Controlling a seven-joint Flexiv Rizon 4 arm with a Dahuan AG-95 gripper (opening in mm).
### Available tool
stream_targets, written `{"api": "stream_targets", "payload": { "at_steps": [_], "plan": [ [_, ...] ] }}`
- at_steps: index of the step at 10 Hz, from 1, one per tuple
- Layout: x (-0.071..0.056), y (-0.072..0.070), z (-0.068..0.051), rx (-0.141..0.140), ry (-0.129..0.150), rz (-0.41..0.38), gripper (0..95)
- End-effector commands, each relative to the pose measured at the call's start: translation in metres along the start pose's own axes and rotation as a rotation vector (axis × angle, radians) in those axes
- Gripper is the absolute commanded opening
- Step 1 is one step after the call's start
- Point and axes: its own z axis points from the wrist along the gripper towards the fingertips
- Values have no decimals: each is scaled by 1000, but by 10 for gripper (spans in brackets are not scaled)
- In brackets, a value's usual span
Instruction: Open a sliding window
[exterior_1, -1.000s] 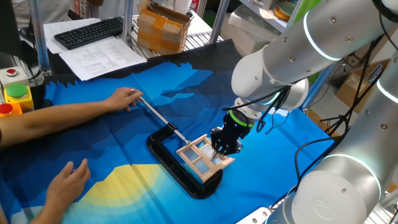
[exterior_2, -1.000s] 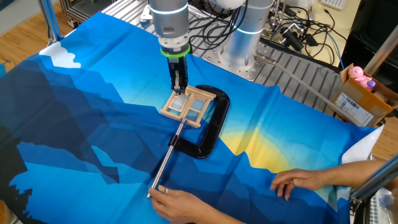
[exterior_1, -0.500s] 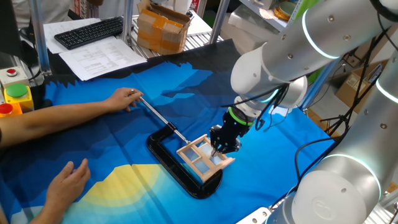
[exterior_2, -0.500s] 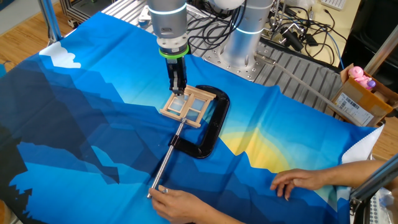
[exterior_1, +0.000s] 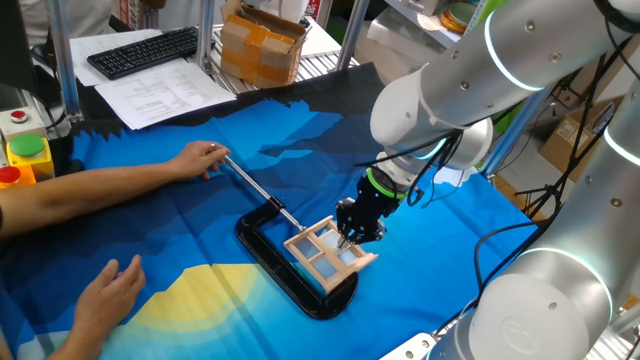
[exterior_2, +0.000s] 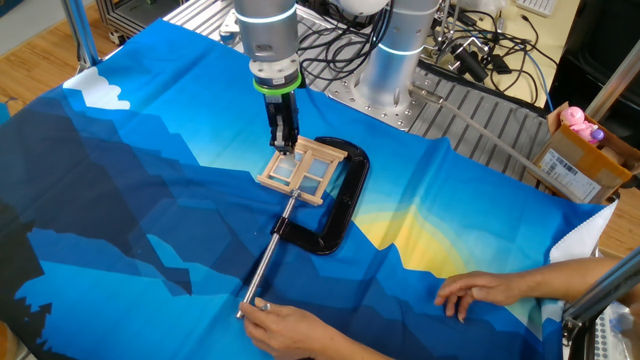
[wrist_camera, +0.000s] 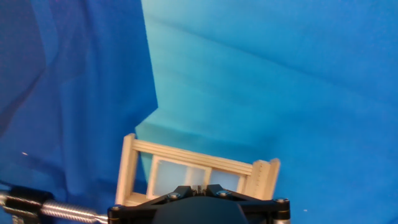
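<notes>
The sliding window (exterior_1: 328, 254) is a small light wood frame with pale bluish panes. It lies flat on the blue cloth, held in a black C-clamp (exterior_1: 268, 256). It also shows in the other fixed view (exterior_2: 303, 168) and in the hand view (wrist_camera: 199, 169). My gripper (exterior_1: 346, 239) points straight down with its fingers together, the tips at the window's edge nearest the arm (exterior_2: 283, 149). In the hand view the gripper (wrist_camera: 198, 186) is shut, right over the frame's middle bar. I cannot tell whether the tips touch the wood.
A person's hand (exterior_1: 197, 158) holds the end of the clamp's metal rod (exterior_1: 250, 186); the other hand (exterior_1: 107, 291) rests on the cloth. The same hands show in the other fixed view (exterior_2: 290, 326). Cables and the arm's base plate (exterior_2: 400, 100) lie behind the window. A keyboard, papers and a box stand at the table's back.
My gripper has shifted slightly to the left along the window's edge in the other fixed view. The window, clamp and hands look unmoved.
</notes>
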Motion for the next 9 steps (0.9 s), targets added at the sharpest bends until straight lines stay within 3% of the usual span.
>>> {"api": "stream_targets", "payload": {
  "at_steps": [1, 9],
  "plan": [
    [2, 3, 1, 3, -3, 10, 0],
    [4, -2, 5, 12, -14, 3, 0]
  ]
}}
